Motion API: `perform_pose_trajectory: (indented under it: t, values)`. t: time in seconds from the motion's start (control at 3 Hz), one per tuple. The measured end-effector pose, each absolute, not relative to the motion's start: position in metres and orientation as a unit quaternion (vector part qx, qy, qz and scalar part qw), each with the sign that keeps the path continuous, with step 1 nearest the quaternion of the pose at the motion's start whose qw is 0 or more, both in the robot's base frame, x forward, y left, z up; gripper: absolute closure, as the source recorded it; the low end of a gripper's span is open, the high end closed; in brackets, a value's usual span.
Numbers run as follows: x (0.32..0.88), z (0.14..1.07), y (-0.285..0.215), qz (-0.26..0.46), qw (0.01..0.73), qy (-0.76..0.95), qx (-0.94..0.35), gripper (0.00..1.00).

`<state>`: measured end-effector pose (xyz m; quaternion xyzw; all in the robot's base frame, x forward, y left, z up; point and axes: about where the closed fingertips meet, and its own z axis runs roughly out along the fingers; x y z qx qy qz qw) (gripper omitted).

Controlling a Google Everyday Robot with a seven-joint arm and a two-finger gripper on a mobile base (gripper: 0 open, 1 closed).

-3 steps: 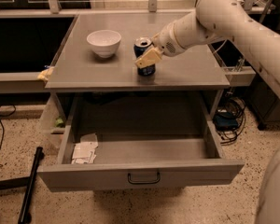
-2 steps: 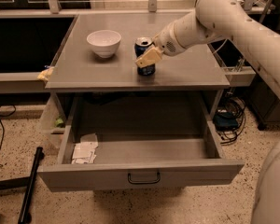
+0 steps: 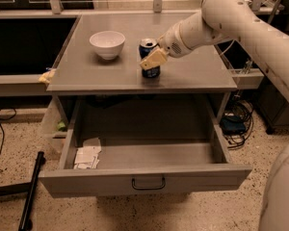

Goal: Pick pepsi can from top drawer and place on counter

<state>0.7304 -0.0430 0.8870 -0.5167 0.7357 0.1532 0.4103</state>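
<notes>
The pepsi can (image 3: 148,45), dark blue with a silver top, stands upright on the grey counter (image 3: 192,73), right of centre. My gripper (image 3: 150,61) reaches in from the right and is opening around the can; one beige finger (image 3: 154,58) lies across the can's front, the other is hidden behind it. The top drawer (image 3: 144,179) is pulled fully open below the counter. It holds no can, and its dark handle (image 3: 148,184) sits at the centre of the front panel.
A white bowl (image 3: 107,43) stands on the counter left of the can. White paper packets (image 3: 88,156) lie in the drawer's left front corner. A black pole (image 3: 31,190) lies on the floor at left. Cables (image 3: 236,124) lie at right.
</notes>
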Motion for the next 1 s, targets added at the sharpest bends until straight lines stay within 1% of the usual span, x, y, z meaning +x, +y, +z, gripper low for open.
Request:
perform_pose_trajectory:
  t: [0.67,1.0]
  values:
    - [0.7304,0.8869,-0.0430,0.153,0.410,0.736,-0.517,0.22]
    - [0.7304,0.8869,-0.0429,0.153,0.410,0.736,-0.517,0.01]
